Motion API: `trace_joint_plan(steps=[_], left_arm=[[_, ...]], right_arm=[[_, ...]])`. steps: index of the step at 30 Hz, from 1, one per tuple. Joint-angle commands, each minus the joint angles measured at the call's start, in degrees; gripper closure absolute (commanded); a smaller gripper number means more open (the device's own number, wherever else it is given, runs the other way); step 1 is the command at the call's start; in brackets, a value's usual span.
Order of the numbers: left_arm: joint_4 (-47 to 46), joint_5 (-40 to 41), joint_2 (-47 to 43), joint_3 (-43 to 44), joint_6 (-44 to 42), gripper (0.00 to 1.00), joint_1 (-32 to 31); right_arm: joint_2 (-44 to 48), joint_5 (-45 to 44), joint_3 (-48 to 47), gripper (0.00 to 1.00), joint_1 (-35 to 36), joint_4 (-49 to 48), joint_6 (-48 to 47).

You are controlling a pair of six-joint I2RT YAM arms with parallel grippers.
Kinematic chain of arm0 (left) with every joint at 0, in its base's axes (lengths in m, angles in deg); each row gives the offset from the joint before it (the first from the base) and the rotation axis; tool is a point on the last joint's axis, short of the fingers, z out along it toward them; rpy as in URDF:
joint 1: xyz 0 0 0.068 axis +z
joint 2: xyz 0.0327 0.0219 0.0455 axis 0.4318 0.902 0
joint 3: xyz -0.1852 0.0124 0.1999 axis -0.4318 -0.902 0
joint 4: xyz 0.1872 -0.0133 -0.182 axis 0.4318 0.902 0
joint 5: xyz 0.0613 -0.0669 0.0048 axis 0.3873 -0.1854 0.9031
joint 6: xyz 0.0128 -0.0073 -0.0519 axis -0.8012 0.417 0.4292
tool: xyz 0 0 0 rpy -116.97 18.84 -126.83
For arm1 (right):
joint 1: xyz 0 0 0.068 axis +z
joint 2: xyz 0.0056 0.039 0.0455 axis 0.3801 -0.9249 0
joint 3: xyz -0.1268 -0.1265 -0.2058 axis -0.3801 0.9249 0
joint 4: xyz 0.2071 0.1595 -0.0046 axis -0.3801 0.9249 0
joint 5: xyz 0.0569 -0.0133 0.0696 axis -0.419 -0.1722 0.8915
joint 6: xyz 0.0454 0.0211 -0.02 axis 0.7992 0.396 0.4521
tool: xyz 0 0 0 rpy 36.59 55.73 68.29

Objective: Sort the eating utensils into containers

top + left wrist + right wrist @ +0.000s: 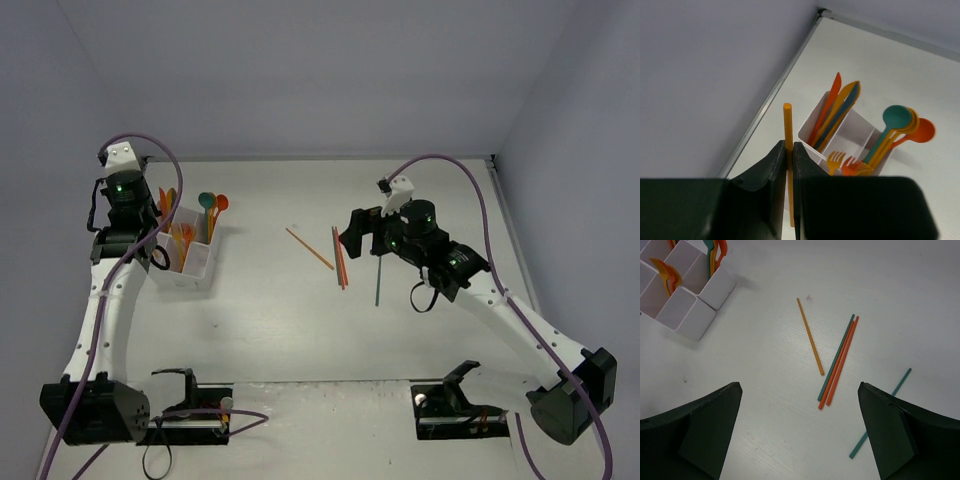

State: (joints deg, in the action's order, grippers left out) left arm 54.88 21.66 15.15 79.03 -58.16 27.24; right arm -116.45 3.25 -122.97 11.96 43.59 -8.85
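Note:
The white compartment box [197,262] stands at the left and holds knives [835,112], forks [847,162] and spoons [897,125]. My left gripper [789,150] is shut on an orange stick [787,127], held upright just left of the box. My right gripper [800,390] is open and empty above the table, near a bundle of two orange sticks and a teal stick [839,360]. A lone orange stick [810,336] lies left of the bundle and a lone teal stick [880,412] lies right of it. The loose sticks also show in the top view [339,256].
The back wall and the table's left edge strip [770,100] run close behind the left gripper. Two black stands [190,405] sit at the near edge by the arm bases.

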Motion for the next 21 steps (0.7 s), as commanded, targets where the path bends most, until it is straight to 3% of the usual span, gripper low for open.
trace_joint_plan(steps=[1, 10, 21], left_arm=[[-10.1, 0.6, 3.9, -0.4, -4.4, 1.0, 2.8], [-15.8, 1.4, 9.7, -3.0, -6.0, 1.0, 4.1], [-16.1, 2.0, 9.1, -10.0, -2.3, 0.93, 4.8]], right_arm=[[3.1, 0.4, 1.2, 0.0, -2.7, -2.0, -0.8], [4.6, -2.8, 4.6, 0.0, -6.3, 1.2, 0.2], [-4.7, -9.7, 6.2, 0.18, -7.3, 7.7, 8.1]])
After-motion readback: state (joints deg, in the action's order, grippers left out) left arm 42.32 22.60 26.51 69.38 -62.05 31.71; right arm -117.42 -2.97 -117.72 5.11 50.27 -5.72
